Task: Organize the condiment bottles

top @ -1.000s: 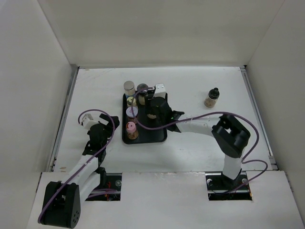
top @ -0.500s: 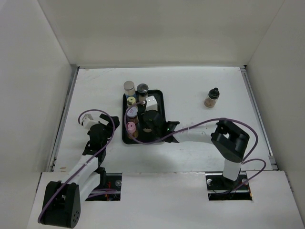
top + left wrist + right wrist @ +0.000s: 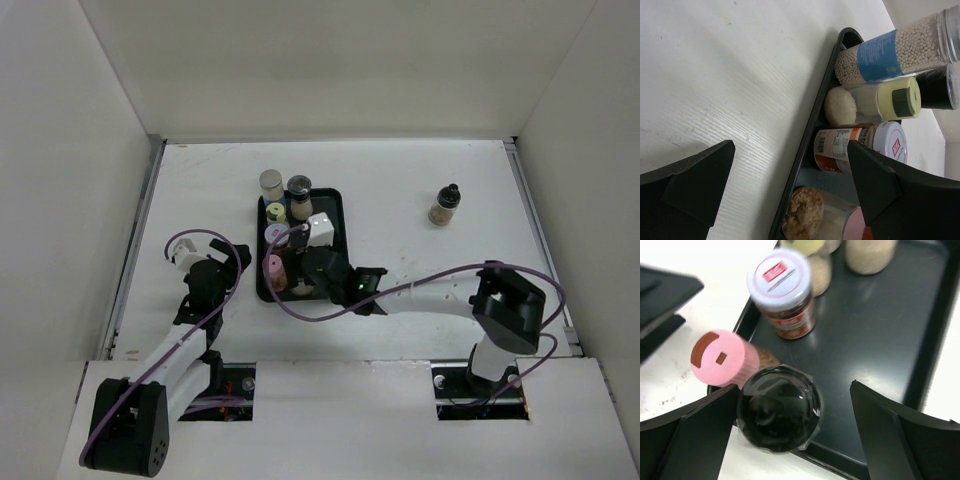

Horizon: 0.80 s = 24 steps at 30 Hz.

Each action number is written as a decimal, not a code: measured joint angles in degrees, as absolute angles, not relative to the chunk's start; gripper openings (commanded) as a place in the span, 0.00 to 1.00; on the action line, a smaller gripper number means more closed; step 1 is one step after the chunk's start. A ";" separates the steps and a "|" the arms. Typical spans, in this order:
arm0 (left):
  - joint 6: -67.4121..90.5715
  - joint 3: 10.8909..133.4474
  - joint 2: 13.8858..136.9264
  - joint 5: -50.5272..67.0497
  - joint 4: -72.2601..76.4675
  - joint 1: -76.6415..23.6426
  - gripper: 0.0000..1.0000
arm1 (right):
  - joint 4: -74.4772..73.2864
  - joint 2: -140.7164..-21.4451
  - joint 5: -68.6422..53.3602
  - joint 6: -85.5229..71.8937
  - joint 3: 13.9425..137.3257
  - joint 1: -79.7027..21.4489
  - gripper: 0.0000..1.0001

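- The right gripper (image 3: 794, 387) hung over the near edge of the black tray (image 3: 875, 330), its jaws spread wide and gripping nothing.
- A black-lidded jar (image 3: 779, 407) stood upright between its fingers, close against the left one and clear of the right one.
- That jar sat at the tray's near edge; its base was hidden, so whether it was fully inside the rim could not be told.
- A pink-lidded jar (image 3: 720, 359) stood just beside it, with a white-lidded jar (image 3: 782, 287) with a red label next along the left side.
- Farther along were a yellow-lidded jar (image 3: 890, 100) and a grey-lidded jar (image 3: 890, 50) of pale pellets.
- A black-capped bottle (image 3: 443, 205) stood alone on the table (image 3: 420, 170), well to the right of the tray.
- The left gripper (image 3: 790, 145) sat low beside the tray's left edge, jaws wide apart and empty.
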<state>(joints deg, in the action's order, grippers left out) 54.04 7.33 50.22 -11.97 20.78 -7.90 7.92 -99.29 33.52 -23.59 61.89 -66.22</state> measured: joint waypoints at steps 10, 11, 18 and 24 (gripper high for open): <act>54.06 7.33 50.13 -11.90 20.78 -7.90 1.00 | 8.10 -81.73 34.83 -23.81 52.99 -52.18 0.69; 54.06 7.33 50.13 -11.86 20.75 -7.90 1.00 | 8.40 -80.71 35.11 -23.83 52.18 -49.54 0.67; 54.06 7.33 50.13 -11.79 20.75 -7.90 1.00 | 9.45 -77.71 34.92 -23.53 48.45 -34.79 0.41; 54.06 7.33 50.52 -11.81 20.82 -7.90 1.00 | 9.98 -77.30 37.23 -22.17 47.79 -24.51 0.83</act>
<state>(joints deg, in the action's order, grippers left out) 54.06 7.33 50.52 -11.81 20.82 -7.90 9.98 -77.30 37.23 -22.17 47.79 -24.51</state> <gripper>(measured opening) 0.997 0.640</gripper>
